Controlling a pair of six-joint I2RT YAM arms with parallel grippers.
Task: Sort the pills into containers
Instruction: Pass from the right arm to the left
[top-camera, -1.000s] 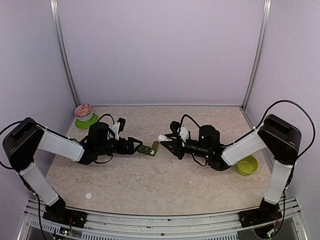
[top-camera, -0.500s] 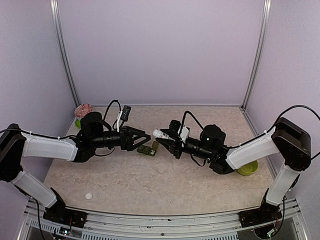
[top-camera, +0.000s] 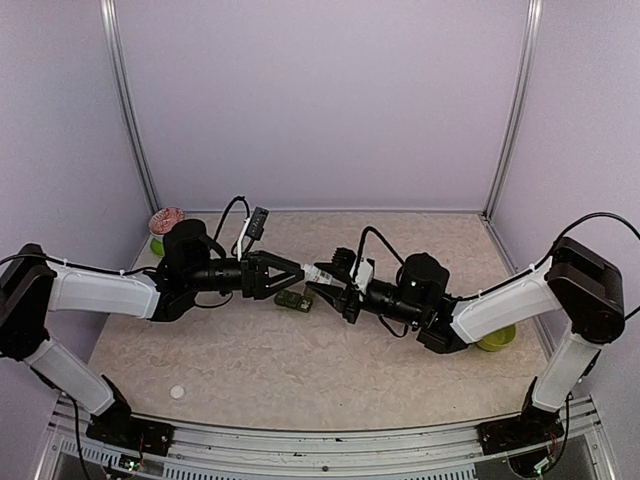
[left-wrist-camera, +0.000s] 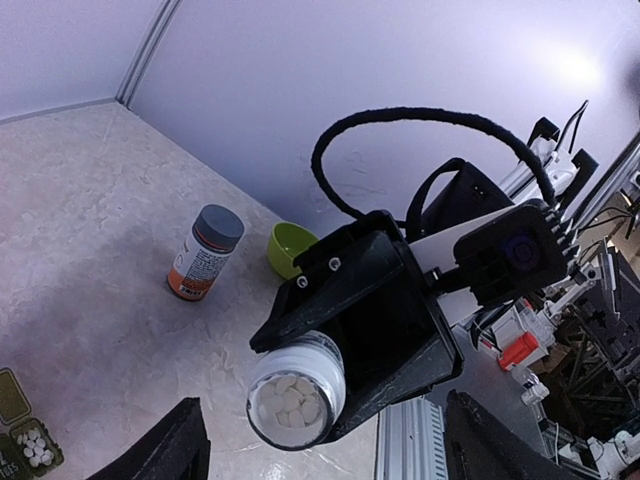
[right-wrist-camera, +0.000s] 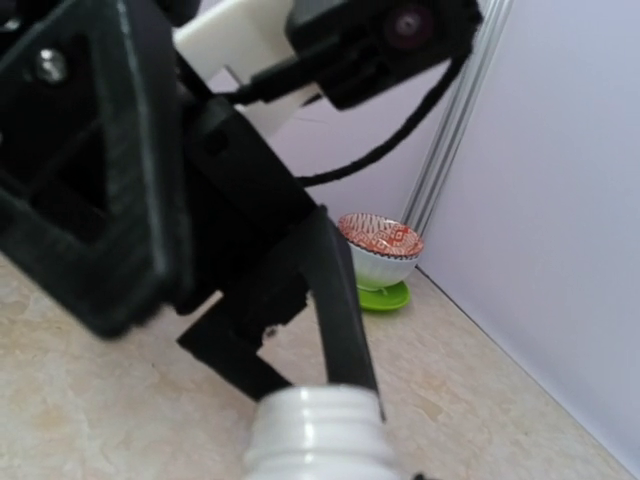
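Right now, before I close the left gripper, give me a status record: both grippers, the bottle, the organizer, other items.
left gripper: open, fingers spread before the bottle's mouth, gripping nothing
right gripper: shut on white pill bottle
white pill bottle: uncapped, white tablets inside, mouth facing left gripper
pill organizer: dark green, lying beneath the grippers; one compartment open, white pills in it
other items: orange-label bottle, grey cap, upright; lime-green bowl; patterned bowl on green saucer

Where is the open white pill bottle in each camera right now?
Top external: white pill bottle at the picture's centre.
Left wrist: lower centre, mouth toward the camera, pills showing.
Right wrist: bottom edge, only its threaded neck in view.
Shared landmark: the marbled table under it in all three.
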